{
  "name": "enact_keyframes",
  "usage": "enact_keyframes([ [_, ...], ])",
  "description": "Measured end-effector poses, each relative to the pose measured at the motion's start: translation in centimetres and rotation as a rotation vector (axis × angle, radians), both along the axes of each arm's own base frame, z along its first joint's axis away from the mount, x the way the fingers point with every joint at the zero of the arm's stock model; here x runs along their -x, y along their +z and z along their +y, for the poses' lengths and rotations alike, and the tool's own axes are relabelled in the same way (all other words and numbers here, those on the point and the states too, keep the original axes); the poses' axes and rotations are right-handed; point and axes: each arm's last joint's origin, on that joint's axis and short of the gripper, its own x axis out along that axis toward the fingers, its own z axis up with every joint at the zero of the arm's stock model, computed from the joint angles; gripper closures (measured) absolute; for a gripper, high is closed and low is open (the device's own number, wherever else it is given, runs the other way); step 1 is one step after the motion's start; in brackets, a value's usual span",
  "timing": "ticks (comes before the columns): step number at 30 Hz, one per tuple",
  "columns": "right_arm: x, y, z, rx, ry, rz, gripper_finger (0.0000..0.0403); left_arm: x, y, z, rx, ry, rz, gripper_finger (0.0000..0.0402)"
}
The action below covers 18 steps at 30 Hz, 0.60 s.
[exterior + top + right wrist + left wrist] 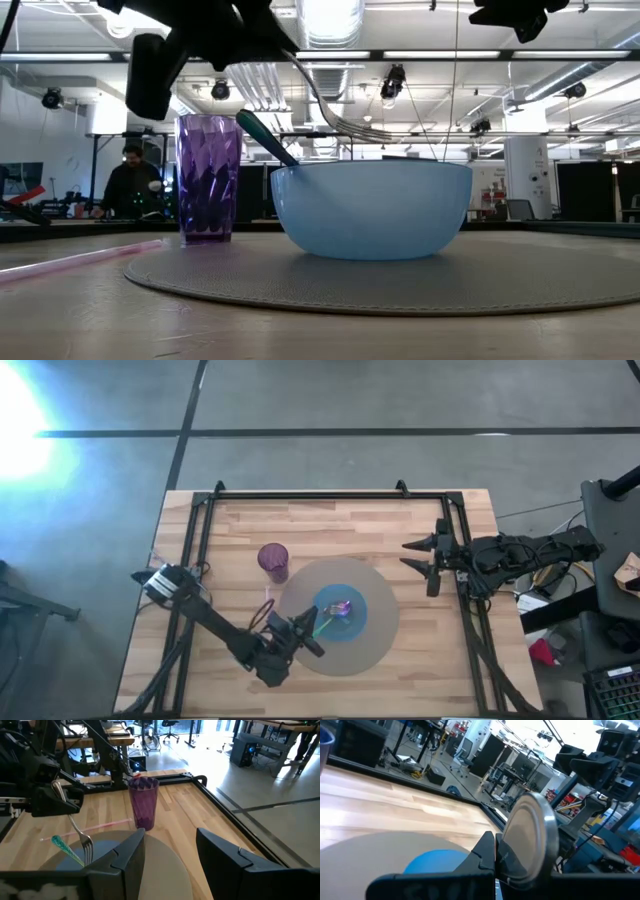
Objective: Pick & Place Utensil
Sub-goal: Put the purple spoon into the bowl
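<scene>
A light blue bowl [343, 612] stands in the middle of a round grey mat [385, 635]. A teal-handled utensil [65, 847] sticks out of the bowl, its handle leaning on the rim at the near left. My left gripper [56, 800] is over the bowl's near-left side, shut on a metal fork [335, 105]. The fork's tines [365, 128] are just above the bowl's rim. My right gripper [428, 558] waits at the table's right side, open and with nothing between its fingers [127, 852]. My left gripper pinches the fork's handle near its free end [61, 790] between its two fingers. The fingers come in about level from the table's near-left side and lie across the handle. The fork is lifted clear and slants down from the fingers, its tines [87, 851] lowest, over the bowl.
A purple tumbler [273, 560] stands upright just off the mat, to the far left of the bowl. A pink straw [80, 260] lies on the wood near it. A black frame [300, 495] runs along the table's far edge and sides.
</scene>
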Motion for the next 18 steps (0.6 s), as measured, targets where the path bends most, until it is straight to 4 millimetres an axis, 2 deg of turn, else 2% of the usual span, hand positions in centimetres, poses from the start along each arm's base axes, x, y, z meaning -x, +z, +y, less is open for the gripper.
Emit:
enact_keyframes([
  [9,0.0,0.0,0.0,0.000,0.000,0.000,0.0230,-0.5,-0.2,0.9,0.003,0.032,-0.005,0.0401],
  [18,0.0,0.0,0.0,0.001,0.000,0.001,0.0229,-0.4,-1.4,1.8,0.021,0.017,-0.011,0.0401],
])
